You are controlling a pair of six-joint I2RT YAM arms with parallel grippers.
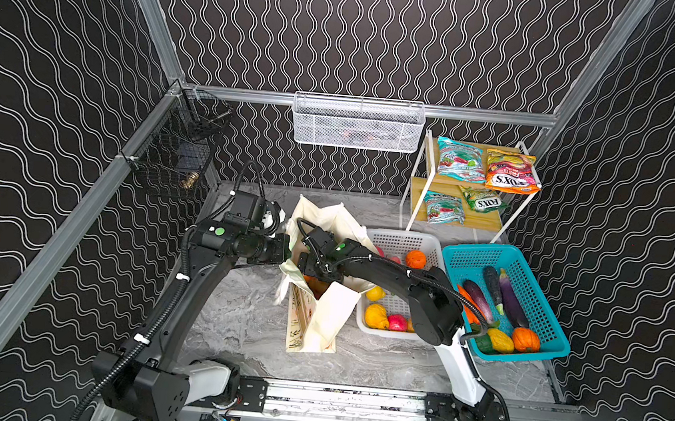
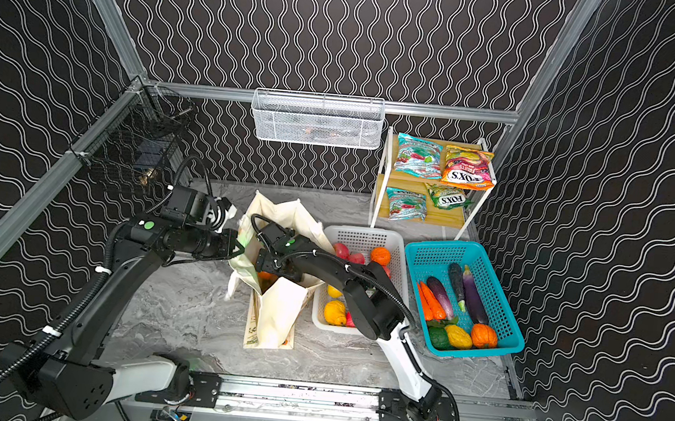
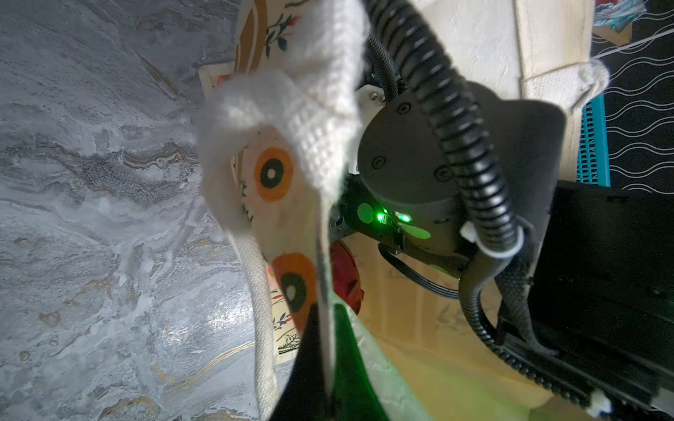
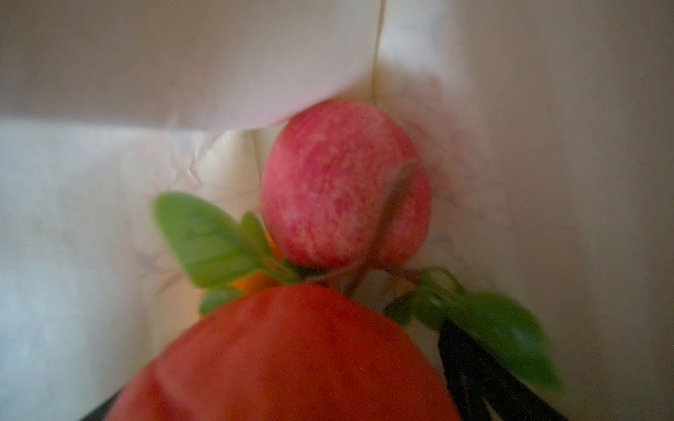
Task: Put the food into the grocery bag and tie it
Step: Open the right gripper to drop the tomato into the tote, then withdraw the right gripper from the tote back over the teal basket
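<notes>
Tomato [image 4: 291,346] sits between the right pincer's [image 4: 277,386] jaws, deep inside the grocery bag [image 4: 109,218], gripped or freed, can't tell.

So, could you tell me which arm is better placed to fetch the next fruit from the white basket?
Right, probably. The left gripper is shut on the grocery bag, holding it open, on the side away from the white basket. The right gripper reaches into the bag, its arm above that basket.
</notes>
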